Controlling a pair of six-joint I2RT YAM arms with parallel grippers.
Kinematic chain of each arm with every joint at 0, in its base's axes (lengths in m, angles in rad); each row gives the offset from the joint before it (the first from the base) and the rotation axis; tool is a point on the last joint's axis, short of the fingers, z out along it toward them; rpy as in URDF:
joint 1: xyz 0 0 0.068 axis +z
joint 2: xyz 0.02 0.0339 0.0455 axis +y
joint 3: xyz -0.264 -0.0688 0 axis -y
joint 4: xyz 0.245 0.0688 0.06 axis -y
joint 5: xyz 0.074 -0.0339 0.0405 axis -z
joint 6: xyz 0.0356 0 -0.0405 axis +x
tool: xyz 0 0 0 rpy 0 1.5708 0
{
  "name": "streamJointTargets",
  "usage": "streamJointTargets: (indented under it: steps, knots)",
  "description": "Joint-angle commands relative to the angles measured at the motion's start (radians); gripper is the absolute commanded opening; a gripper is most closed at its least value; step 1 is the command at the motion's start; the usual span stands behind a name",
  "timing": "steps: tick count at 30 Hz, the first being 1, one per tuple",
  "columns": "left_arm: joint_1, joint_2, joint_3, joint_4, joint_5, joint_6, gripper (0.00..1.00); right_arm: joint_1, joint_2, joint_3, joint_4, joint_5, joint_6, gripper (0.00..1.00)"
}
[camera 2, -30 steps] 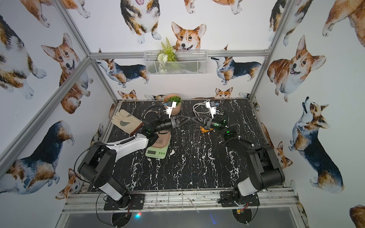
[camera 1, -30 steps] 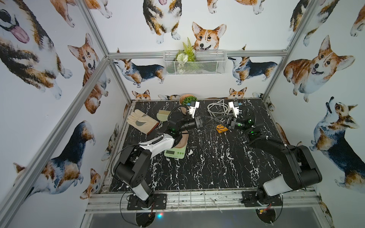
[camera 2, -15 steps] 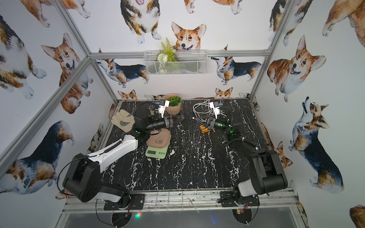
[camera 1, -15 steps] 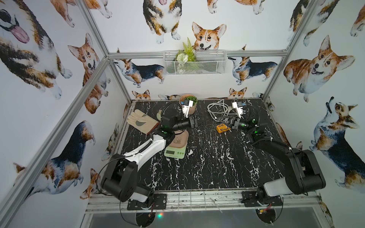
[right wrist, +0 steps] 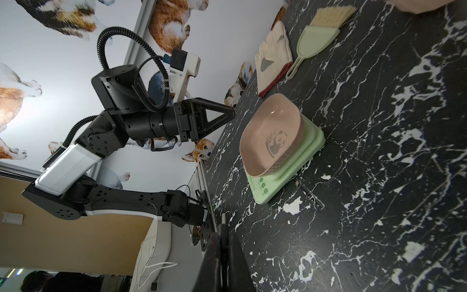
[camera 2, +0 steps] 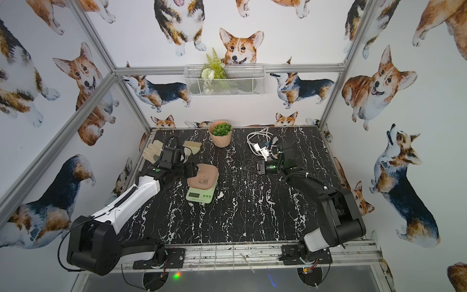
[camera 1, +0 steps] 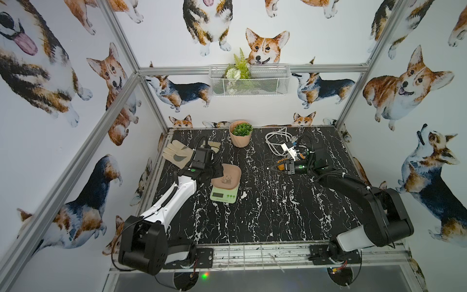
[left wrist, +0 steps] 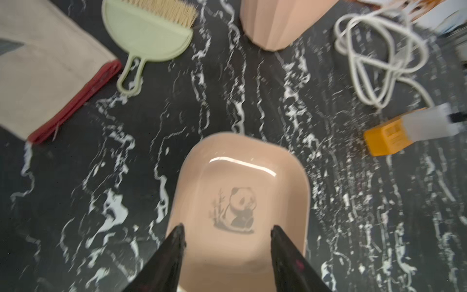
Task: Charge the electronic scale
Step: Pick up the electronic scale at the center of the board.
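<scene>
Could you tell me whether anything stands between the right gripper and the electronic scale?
Nothing visible does. In both top views only bare tabletop lies between the right gripper, shut on a small plug, and the electronic scale. The left gripper hangs open on the scale's other side, by its pink dish.

**Corgi-Papered Cell Around a Black Marble Table**

White walls printed with corgis closed the cell at 9, 12 and 3 o'clock, and both top views showed them evenly lit. Aluminium frame bars ran along their joins. A white wire basket holding a green fern hung on the 12 o'clock wall. The tabletop was black with white marble veining. A metal rail edged it at 6 o'clock, and a small green light glowed below that.
</scene>
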Motion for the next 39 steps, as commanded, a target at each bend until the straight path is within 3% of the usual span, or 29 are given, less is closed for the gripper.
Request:
streamJointTargets:
  steps: [1,9,25,34,39]
  knots:
    - [0.019,-0.005,-0.051,-0.053,-0.11,0.039,0.57,0.033,0.048,0.028,-0.1,-0.002,-0.082,0.0]
    - [0.038,0.089,-0.077,-0.004,-0.04,0.116,0.51,0.069,0.122,0.025,-0.023,-0.025,-0.037,0.0]
    - [0.047,0.3,0.107,-0.06,0.024,0.241,0.24,0.075,0.139,0.009,0.003,-0.044,-0.032,0.0]
    - [0.047,0.276,0.089,-0.017,0.119,0.219,0.01,0.075,0.144,0.0,0.037,-0.025,-0.004,0.0]
    - [0.049,0.206,0.07,0.057,0.257,0.147,0.0,0.075,0.144,-0.017,0.105,-0.025,0.049,0.0]
